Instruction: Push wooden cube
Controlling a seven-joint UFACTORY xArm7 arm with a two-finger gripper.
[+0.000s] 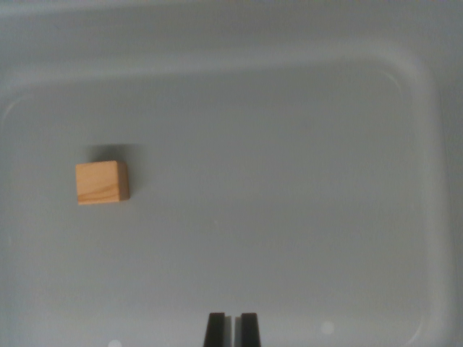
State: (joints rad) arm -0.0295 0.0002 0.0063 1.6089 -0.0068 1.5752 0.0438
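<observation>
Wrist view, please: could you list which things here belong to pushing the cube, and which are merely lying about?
Belonging to the job:
- wooden cube, on the tray floor toward the wrist view's left
- gripper, at the bottom edge, fingers close together, apart from the cube

Lying about:
- nothing loose; only the grey tray that holds the cube

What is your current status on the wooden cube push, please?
Gripper shut, empty, at bottom edge of the wrist view. Wooden cube on grey tray, toward the wrist view's left, well apart from gripper. Nothing between them.

Plain grey tray (405, 108); place cannot be told.
</observation>
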